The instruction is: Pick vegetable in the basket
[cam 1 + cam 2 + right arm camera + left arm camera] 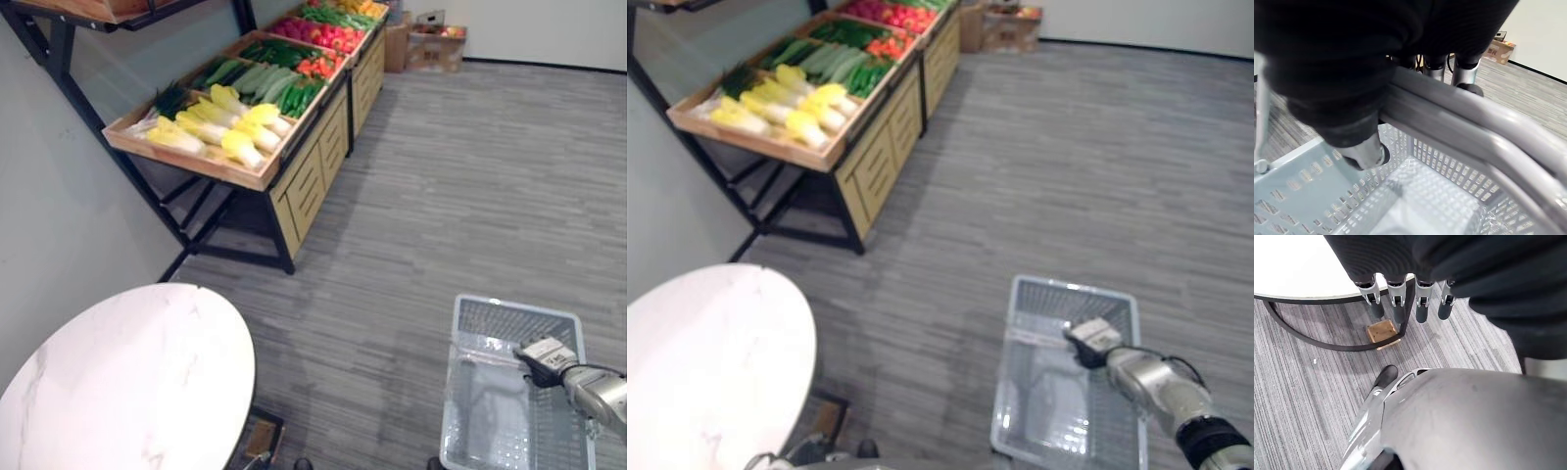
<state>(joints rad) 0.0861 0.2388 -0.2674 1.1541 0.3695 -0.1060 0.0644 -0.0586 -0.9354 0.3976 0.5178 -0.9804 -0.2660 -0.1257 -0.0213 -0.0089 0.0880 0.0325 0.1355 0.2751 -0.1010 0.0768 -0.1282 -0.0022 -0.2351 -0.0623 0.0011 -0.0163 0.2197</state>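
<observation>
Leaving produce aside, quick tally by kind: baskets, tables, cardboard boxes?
Basket: 1
Round white table: 1
Cardboard boxes: 2
Total: 4

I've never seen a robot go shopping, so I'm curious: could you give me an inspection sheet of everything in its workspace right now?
Surface: grey carpet floor; round white table at the robot's left.
Job's things: pale plastic basket, nothing seen inside; vegetables lie in trays on the wooden stand, apart from the basket.
Clutter: small brown block on the floor by the table.
Hands: right hand curled round the basket handle; left hand open, holding nothing.
Cables: a black one looping along the right arm.
Surroundings: white wall, cardboard boxes at its foot.
</observation>
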